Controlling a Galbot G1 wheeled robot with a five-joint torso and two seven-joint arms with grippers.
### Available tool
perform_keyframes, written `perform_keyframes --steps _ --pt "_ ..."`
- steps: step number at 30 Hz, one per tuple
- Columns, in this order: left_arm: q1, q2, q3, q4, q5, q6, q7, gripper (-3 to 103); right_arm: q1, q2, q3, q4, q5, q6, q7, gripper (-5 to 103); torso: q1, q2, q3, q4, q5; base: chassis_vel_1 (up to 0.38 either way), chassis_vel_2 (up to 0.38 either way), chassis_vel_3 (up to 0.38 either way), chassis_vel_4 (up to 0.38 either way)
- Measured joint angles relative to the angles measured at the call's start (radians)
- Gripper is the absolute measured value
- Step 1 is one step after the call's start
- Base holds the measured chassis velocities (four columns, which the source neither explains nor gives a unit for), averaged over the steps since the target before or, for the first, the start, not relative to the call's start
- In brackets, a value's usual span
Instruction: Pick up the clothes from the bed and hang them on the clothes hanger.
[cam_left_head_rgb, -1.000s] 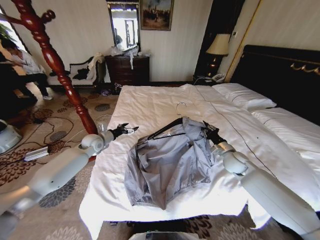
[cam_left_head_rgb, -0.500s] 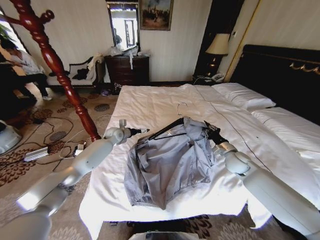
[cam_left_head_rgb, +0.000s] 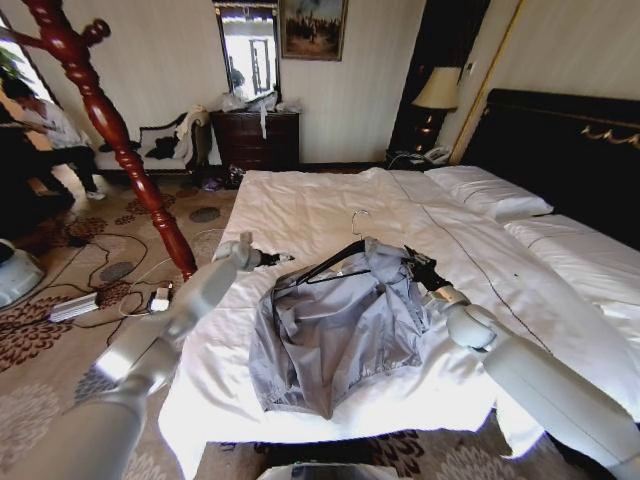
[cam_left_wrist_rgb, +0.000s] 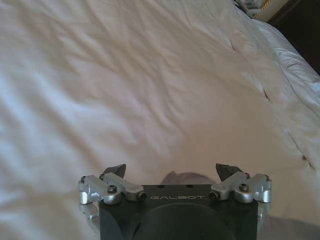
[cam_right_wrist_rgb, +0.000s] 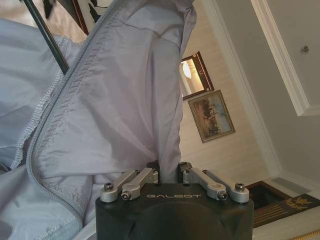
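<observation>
right gripper (cam_left_head_rgb: 412, 258) pinching clothes (cam_left_head_rgb: 335, 330), hanger (cam_left_head_rgb: 335, 258) hook toward far side of bed

Both arms are pale grey, smooth rounded shells with ball-like joints, narrowing to black wrists. The left gripper (cam_left_wrist_rgb: 172, 172) and right gripper (cam_right_wrist_rgb: 169, 171) share one build — a black block lettered GALBOT, silver linkage bars with dark screws, and what look like black jaws.

A reddish wooden coat stand (cam_left_head_rgb: 110, 130) rises beyond the left pincer (cam_left_head_rgb: 283, 259), with a dark dresser (cam_left_head_rgb: 254, 139), a mirror (cam_left_head_rgb: 249, 52), a painting (cam_left_head_rgb: 312, 28) and a lamp (cam_left_head_rgb: 437, 90) farther off.
</observation>
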Motion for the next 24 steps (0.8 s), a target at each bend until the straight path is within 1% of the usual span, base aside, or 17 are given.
perform_keyframes --steps 1,2,3,6,7,8,16,24 --pt "-0.006 -0.014 -0.007 0.019 0.016 0.000 0.004 100 0.000 0.000 0.000 0.000 0.000 0.000 0.000 15 0.000 0.000 0.000 -0.0002 0.0001 0.000 0.000 0.000 0.000" --pt "-0.018 -0.047 -0.024 0.060 0.068 0.000 0.016 100 0.000 -0.001 0.000 0.000 0.001 0.001 0.000 15 0.000 0.000 0.000 -0.0002 0.0003 0.000 0.000 0.000 0.000" --pt "-0.018 -0.047 -0.024 0.060 0.068 0.000 0.016 100 0.000 -0.001 0.000 0.000 0.001 0.001 0.000 15 0.000 0.000 0.000 -0.0002 0.0003 0.000 0.000 0.000 0.000" --pt "-0.026 -0.090 -0.047 0.121 0.166 0.000 0.034 100 -0.004 -0.003 0.006 0.003 0.005 0.001 0.000 15 0.000 0.000 0.000 0.0004 -0.0001 0.000 0.000 0.000 0.000" --pt "-0.028 -0.106 -0.068 0.148 0.221 -0.003 0.040 100 -0.004 -0.004 0.009 0.007 0.006 0.001 0.001 15 0.000 0.000 0.000 0.0010 -0.0001 0.000 0.000 0.000 0.000" --pt "-0.032 -0.120 -0.088 0.180 0.273 -0.010 0.042 100 -0.006 -0.005 0.013 0.012 0.008 0.001 0.001 15 0.000 0.000 0.000 0.0010 -0.0001 0.000 0.000 0.000 0.000" --pt "-0.036 -0.143 -0.119 0.230 0.329 -0.025 0.043 100 -0.010 -0.010 0.025 0.025 0.014 0.001 0.003 15 0.000 0.000 0.000 0.0007 -0.0001 0.000 0.000 0.000 0.000" --pt "-0.034 -0.175 -0.131 0.267 0.375 -0.047 0.060 100 -0.014 -0.015 0.030 0.033 0.018 0.001 0.004 15 0.000 0.000 0.000 0.0006 -0.0002 0.000 0.000 0.000 0.000"
